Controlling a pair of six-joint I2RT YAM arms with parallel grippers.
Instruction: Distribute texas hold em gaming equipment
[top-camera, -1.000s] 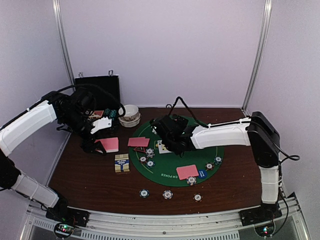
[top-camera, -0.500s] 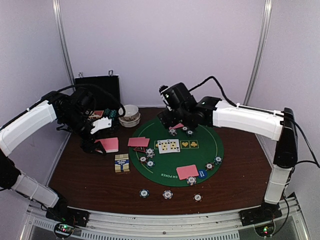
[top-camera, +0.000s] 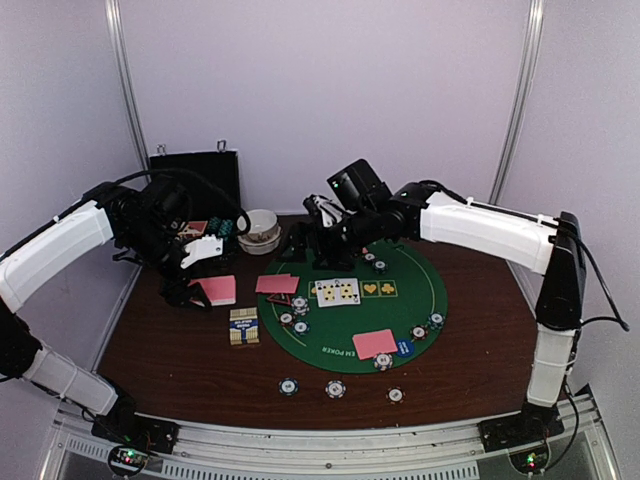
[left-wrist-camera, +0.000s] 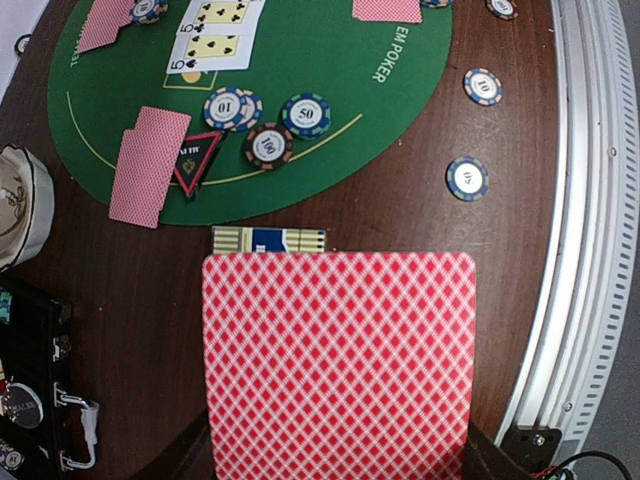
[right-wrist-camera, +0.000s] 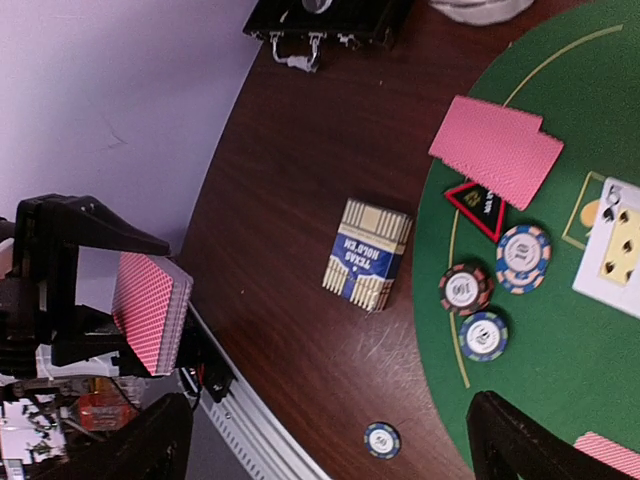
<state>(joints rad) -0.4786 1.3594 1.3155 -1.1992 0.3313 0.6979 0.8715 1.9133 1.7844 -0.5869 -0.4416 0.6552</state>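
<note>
Your left arm (top-camera: 55, 245) and right arm (top-camera: 480, 225) both wear smooth white shells over their long links, with black housings at the joints and wrists. Thin black cables (top-camera: 196, 178) loop along each. In the top view, the black bases at 7 and 5 o'clock each show a small green light (top-camera: 127, 458). The right gripper (right-wrist-camera: 325, 440) has matte black fingers.

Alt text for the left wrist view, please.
A pink-backed card stack held in the left pincer fills the lower frame. Beyond it lie a blue-labelled card box, then the green mat with chips, a red-triangle marker and face-up cards.
</note>
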